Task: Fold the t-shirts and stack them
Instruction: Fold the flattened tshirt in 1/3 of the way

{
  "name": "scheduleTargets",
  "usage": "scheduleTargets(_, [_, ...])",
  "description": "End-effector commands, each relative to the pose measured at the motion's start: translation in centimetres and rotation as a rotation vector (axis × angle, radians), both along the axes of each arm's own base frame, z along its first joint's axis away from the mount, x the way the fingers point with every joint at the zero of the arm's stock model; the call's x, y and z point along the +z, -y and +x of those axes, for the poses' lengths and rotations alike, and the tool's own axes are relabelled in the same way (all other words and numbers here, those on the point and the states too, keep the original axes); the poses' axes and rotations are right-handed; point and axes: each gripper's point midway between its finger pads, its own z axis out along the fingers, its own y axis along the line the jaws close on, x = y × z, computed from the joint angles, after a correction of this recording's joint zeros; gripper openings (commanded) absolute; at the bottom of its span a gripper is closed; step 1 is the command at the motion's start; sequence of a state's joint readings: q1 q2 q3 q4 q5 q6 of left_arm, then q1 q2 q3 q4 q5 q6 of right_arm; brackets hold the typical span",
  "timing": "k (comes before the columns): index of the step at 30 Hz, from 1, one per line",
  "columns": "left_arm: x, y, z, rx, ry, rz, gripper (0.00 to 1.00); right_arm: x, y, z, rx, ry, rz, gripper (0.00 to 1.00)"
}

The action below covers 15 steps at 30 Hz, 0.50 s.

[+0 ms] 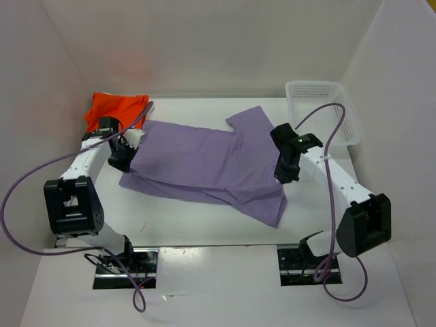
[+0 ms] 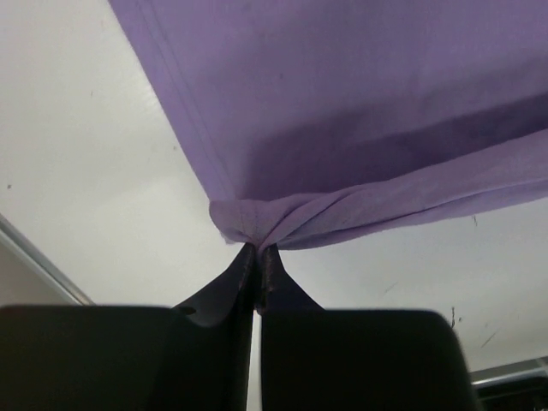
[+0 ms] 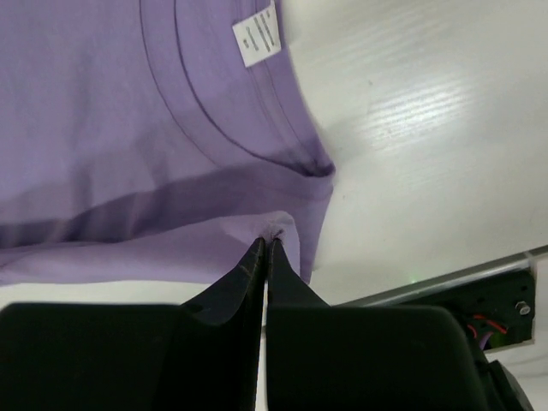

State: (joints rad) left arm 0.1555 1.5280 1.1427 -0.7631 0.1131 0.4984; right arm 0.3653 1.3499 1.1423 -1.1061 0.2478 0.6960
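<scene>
The lavender purple t-shirt (image 1: pixel 204 163) lies spread across the middle of the table, partly folded, with one sleeve hanging toward the near right. My left gripper (image 1: pixel 126 158) is shut on its left edge; in the left wrist view the cloth (image 2: pixel 342 128) bunches at the gripper (image 2: pixel 258 250). My right gripper (image 1: pixel 284 172) is shut on the shirt's right side near the collar, seen in the right wrist view (image 3: pixel 265 243) below the neck label (image 3: pixel 257 34). The bright orange t-shirt (image 1: pixel 112 107) lies folded at the far left. The cream-white t-shirt is out of view.
A white perforated plastic basket (image 1: pixel 321 109) stands at the far right corner. White walls enclose the table on three sides. Purple cables loop from both arms. The arm bases sit at the near edge.
</scene>
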Motion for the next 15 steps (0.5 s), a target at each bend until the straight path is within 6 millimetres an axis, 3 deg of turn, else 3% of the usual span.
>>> scheduleTargets(1, [0.0, 0.5, 2.7, 0.015, 0.029, -0.002, 0.03, 0.3, 0.0, 3.1, 0.029, 0.052, -0.023, 0.00])
scheduleTargets(9, [-1.6, 1.1, 5.0, 0.025, 0.018, 0.048, 0.06, 0.4, 1.0, 7.7, 0.031, 0.115, -0.126, 0.00])
scheduleTargets(15, [-1.7, -0.2, 6.0, 0.104, 0.033, 0.120, 0.06, -1.3, 1.6, 9.3, 0.034, 0.082, -0.165, 0.00])
